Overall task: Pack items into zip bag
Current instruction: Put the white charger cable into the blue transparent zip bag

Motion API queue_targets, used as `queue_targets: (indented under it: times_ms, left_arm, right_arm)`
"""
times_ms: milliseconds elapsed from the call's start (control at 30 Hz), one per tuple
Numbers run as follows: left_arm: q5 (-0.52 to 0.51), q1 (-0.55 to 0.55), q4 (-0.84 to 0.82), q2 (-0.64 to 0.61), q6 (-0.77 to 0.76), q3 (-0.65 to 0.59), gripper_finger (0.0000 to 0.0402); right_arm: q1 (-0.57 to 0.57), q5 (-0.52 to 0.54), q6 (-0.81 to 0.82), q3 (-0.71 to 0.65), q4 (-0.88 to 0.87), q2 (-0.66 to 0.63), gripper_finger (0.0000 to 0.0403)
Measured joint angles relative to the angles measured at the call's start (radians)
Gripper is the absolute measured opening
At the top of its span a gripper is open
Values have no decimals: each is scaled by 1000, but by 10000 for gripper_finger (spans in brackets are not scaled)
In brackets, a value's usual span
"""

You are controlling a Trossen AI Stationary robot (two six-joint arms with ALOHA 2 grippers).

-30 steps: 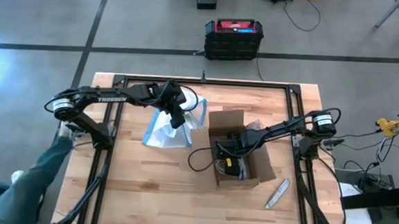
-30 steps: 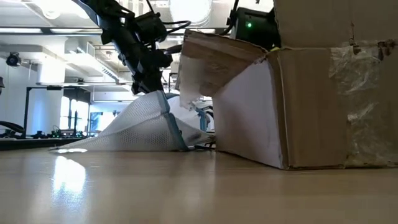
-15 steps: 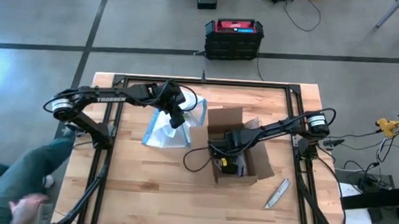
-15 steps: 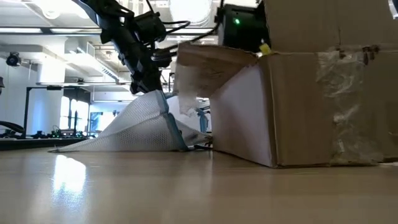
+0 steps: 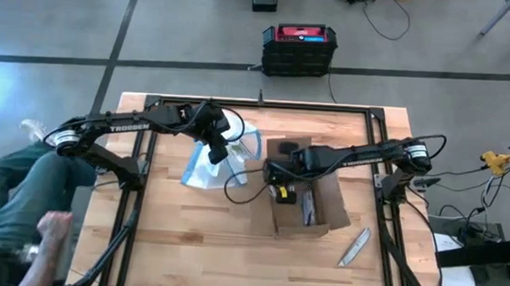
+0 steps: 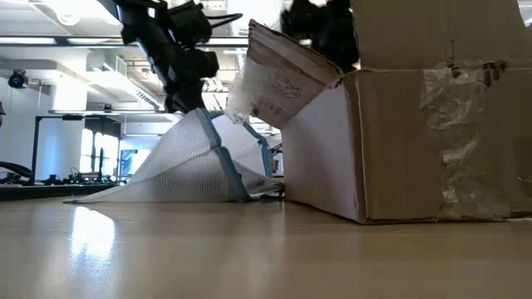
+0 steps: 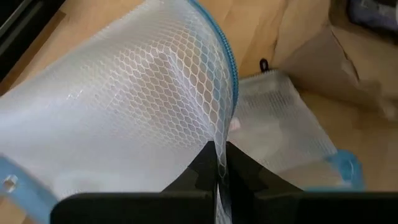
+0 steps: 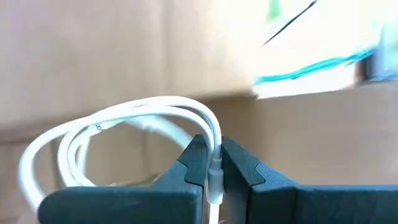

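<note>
The zip bag (image 5: 207,165), clear mesh with a blue zip edge (image 7: 231,68), lies left of the brown cardboard box (image 5: 303,197). One side of its mouth is lifted into a peak (image 6: 199,116), and its lower part rests on the table. My left gripper (image 5: 213,149) is shut on that raised side. My right gripper (image 5: 276,174) hovers over the box's far left part, shut on an item, a coil of white cord (image 8: 118,134). In the low view it is a dark blur (image 6: 320,25) above the box flap. My left gripper pinches the bag's raised side (image 7: 217,134) between its two fingers, just below the blue zip edge, coming from above. That side is drawn up taut into a tent; the bag's remaining part stays on the table. My right gripper pinches the white cord (image 8: 214,163) between its two fingers where the loops meet. The loops (image 8: 74,143) stand out beyond the fingertips, lifted clear of the box floor.
A slim grey tool (image 5: 355,247) lies near the table's right front. A grey packet remains inside the box. A person (image 5: 20,208) crouches at the table's near left corner. Black frame rails (image 5: 257,106) run round the tabletop.
My right gripper has shut on the white cord down in the box, then risen and gone toward the far left, lifting the coil out. My left gripper has moved a little left and up, drawing the bag's peak higher. The person has shifted.
</note>
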Motion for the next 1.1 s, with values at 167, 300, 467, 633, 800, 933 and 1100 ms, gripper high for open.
queue_targets:
  times_ms: [167, 300, 467, 633, 800, 933, 1100]
  left_arm:
    - [1, 0, -10, -28, -7, 0, 0]
    - [32, -1, 3, -41, -13, 0, 0]
    - [73, -1, 9, -65, 1, 0, 0]
    - [49, 0, 8, -65, 15, 0, 0]
    - [27, 22, -17, -64, -20, 1, 0]
    - [44, 47, -75, -64, -27, 1, 0]
    - [67, 69, -92, -64, -18, 1, 0]
  right_arm:
    - [-41, 31, -50, 70, 90, -2, 9]
    - [-71, 25, -55, 72, 255, -2, 9]
    - [-107, 22, -50, 72, 481, 6, 9]
    - [-137, -14, -36, 102, 646, 6, 9]
    - [-142, -87, -30, 89, 627, 16, 9]
    - [-141, -156, -17, 67, 612, 74, 9]
    - [-155, -121, -2, 67, 604, 181, 9]
